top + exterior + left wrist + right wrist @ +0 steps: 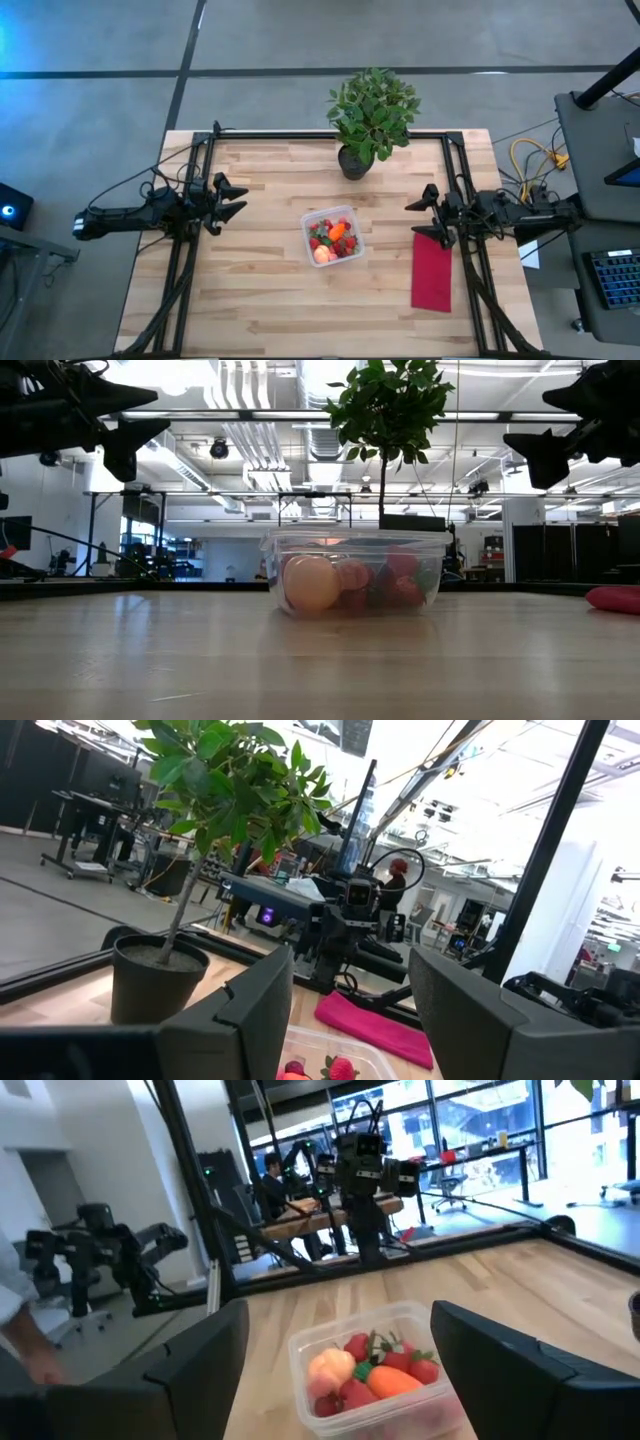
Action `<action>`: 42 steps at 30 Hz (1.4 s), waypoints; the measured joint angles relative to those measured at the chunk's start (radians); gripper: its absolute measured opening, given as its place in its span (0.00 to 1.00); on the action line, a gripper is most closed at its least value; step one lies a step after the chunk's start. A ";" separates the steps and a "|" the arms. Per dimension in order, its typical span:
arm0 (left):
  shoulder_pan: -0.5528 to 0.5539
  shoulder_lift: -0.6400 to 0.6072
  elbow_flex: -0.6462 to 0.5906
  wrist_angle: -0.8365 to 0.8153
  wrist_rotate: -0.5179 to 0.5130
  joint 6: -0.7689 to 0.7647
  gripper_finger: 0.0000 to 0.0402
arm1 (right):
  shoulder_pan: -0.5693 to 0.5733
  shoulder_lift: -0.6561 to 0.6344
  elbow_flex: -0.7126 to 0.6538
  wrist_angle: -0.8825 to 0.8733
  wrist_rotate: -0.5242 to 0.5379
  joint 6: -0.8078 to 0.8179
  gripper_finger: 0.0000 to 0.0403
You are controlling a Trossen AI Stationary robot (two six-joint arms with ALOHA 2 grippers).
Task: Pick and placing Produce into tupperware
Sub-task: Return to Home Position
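- Hovering at the table (pixel 250 310) sides: my left gripper (pixel 243 198) and right gripper (pixel 412 220), fingers apart, both empty.
- Strawberries (pixel 318 240), carrot (pixel 340 231) and peach (pixel 322 254) all sit in the tupperware (pixel 352 214), mid-table, near the plant (pixel 372 108).
- No loose produce seen; job looks done, just parking arms.
- Tupperware open side up, slightly skewed; carrot lies roughly diagonal, tip direction unclear.

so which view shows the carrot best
Right wrist view: the carrot lies on top in the tupperware, unblocked. The high view shows only a small orange streak; in the low and left wrist views I cannot make it out.
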 joint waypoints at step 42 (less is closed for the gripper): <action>0.000 -0.001 0.000 0.000 0.000 0.000 0.47 | 0.000 0.012 0.000 -0.035 0.000 0.007 0.76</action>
